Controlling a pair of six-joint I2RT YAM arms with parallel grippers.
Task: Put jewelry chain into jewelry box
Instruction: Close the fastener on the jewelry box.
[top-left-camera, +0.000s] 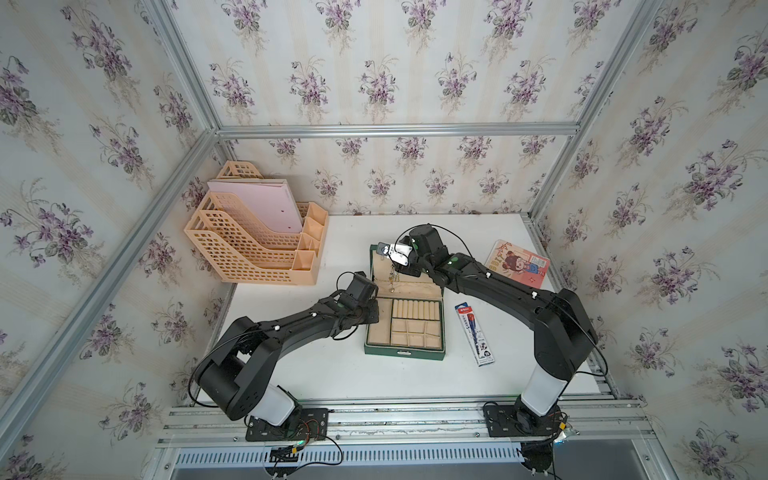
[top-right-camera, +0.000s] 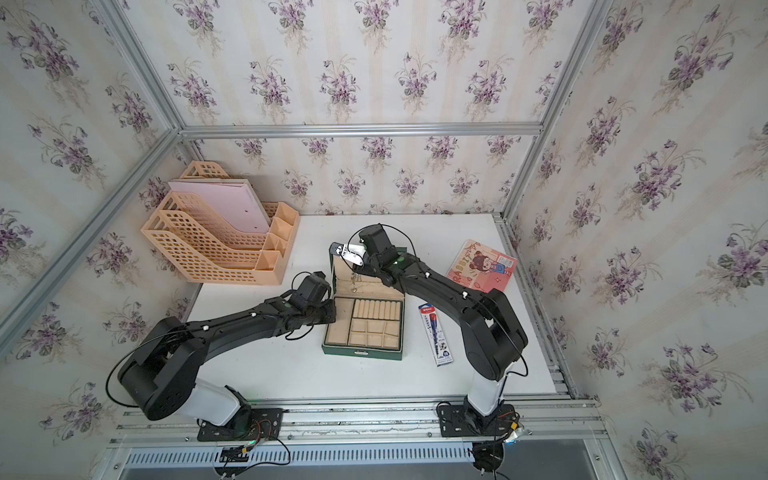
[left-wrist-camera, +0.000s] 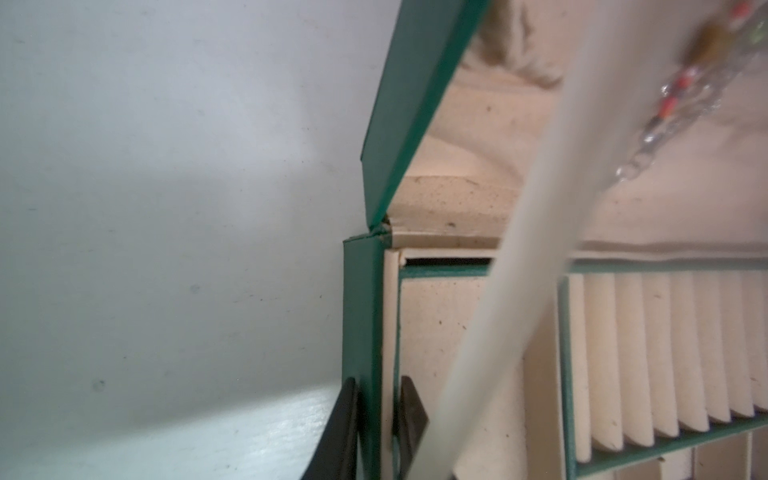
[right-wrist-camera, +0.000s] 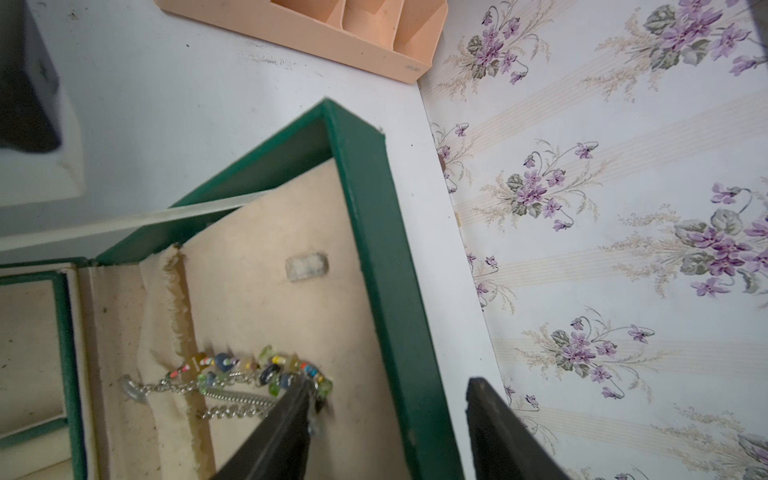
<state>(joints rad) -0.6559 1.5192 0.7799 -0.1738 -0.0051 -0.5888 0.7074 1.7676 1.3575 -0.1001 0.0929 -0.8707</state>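
White tabletop (top-left-camera: 332, 374), floral booth: chain drop-off into box.
Peach plastic lattice organizer (top-left-camera: 249, 249) at left, clear. My left gripper (left-wrist-camera: 378, 380) clamps the dark green hinged jewelry box (top-left-camera: 405, 353) by its side wall. Thin silvery beaded jewelry chain (right-wrist-camera: 249, 374) hangs on the raised lid's beige lining, touching a finger of my right gripper (right-wrist-camera: 388, 382); jaws apart astride the rim. Next, likely: drop it into a compartment; pocket fabric may snag. Blue pen pack (top-left-camera: 476, 334) at right, clear.

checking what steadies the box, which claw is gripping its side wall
The left claw, shut on the jewelry box wall; the right claw stands open by the lid.
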